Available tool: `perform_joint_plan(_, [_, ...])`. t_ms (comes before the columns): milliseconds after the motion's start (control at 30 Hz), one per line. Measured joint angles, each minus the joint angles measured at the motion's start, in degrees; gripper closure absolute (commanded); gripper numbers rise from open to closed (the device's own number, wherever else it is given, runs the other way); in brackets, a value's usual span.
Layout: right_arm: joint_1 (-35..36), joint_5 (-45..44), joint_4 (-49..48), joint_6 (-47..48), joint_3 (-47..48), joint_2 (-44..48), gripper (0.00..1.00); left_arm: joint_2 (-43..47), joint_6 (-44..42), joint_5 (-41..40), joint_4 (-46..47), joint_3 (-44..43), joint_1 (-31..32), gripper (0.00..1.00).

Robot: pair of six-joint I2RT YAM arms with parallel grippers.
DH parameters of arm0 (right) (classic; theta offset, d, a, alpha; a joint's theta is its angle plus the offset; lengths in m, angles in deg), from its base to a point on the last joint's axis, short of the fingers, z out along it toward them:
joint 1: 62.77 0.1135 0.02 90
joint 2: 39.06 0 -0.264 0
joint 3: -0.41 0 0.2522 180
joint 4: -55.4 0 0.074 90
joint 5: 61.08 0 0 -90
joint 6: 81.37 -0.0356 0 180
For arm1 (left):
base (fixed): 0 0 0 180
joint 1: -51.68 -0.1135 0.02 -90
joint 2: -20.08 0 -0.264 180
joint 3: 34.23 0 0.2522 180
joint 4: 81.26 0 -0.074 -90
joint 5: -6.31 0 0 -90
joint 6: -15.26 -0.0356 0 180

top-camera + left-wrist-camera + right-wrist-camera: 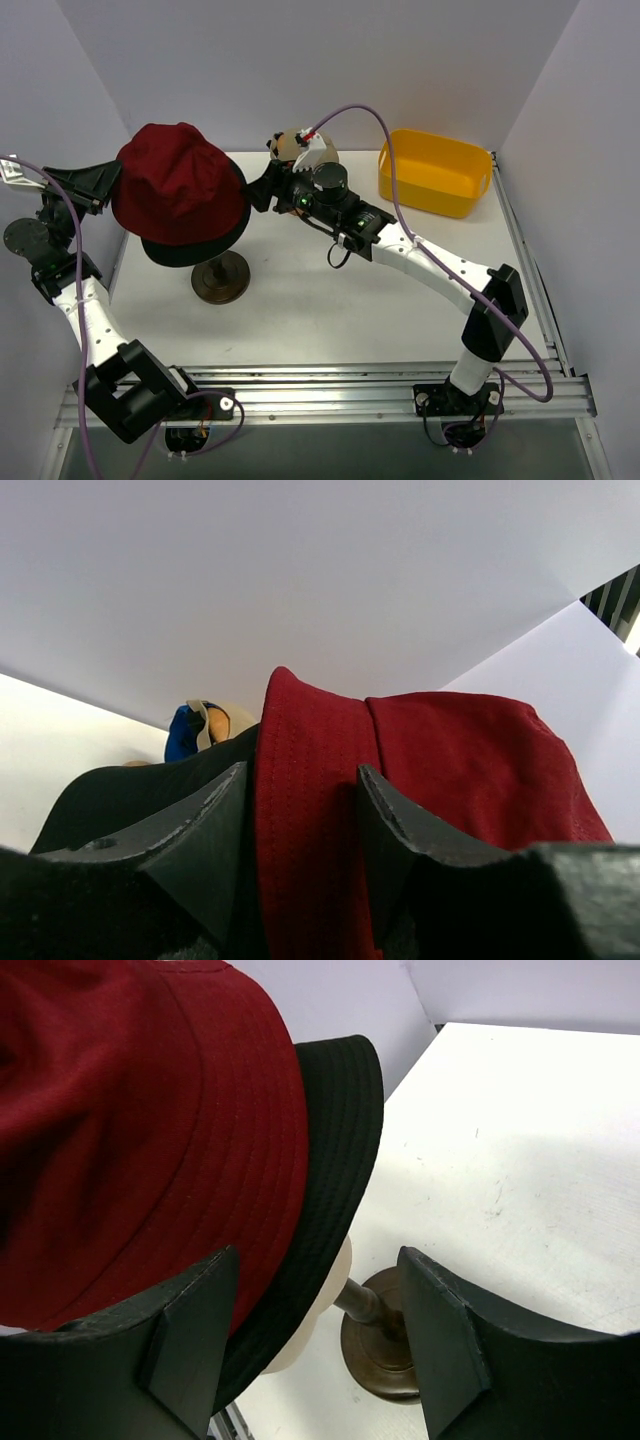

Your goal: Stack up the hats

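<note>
The dark red bucket hat sits on top of the black bucket hat, both on the cream mannequin head. My left gripper is at the hats' left edge, closing on the red hat's brim, which fills the gap between its fingers. My right gripper is open at the hats' right edge; the black brim and red brim lie by its left finger. The blue cap and tan cap lie at the back; the tan cap is partly behind the right wrist.
The mannequin head stands on a turned wooden stand with a round base, also in the right wrist view. A yellow bin stands at the back right. White walls enclose the table on three sides.
</note>
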Motion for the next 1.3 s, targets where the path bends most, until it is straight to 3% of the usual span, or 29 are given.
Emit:
perform_joint_plan(67, [0.0, -0.2, 0.0, 0.1, -0.1, 0.4, 0.4, 0.0, -0.2, -0.1, 0.0, 0.0, 0.0, 0.56])
perform_joint_plan(100, [0.0, -0.2, 0.0, 0.1, -0.2, 0.5, 0.4, 0.0, -0.3, -0.2, 0.0, 0.0, 0.0, 0.66])
perform_joint_plan(200, [0.0, -0.4, 0.0, 0.2, -0.5, 0.6, 0.4, -0.2, -0.6, -0.5, -0.1, 0.0, 0.0, 0.82])
perform_joint_plan(233, [0.0, -0.4, 0.0, 0.2, -0.6, 0.6, 0.4, -0.4, -0.7, -0.6, -0.1, 0.0, 0.0, 0.93])
perform_joint_plan(267, [0.0, -0.4, 0.0, 0.2, -0.7, 0.6, 0.4, -0.5, -0.6, -0.6, -0.1, 0.0, 0.0, 0.97])
perform_joint_plan(500, [0.0, -0.5, -0.1, 0.2, -1.2, 0.7, 0.4, -0.9, -1.3, -0.7, -0.9, 0.0, 0.1, 0.98])
perform_joint_plan(900, [0.0, -0.9, -4.4, -2.0, -2.1, 1.1, 0.41, 1.0, -11.1, -1.7, -12.1, 0.0, 0.5, 0.98])
perform_joint_plan(1300, [0.0, -1.2, -10.1, -6.5, -3.3, 2.3, 0.42, 3.5, -16.8, -2.1, -13.3, 2.0, 0.5, 0.98])
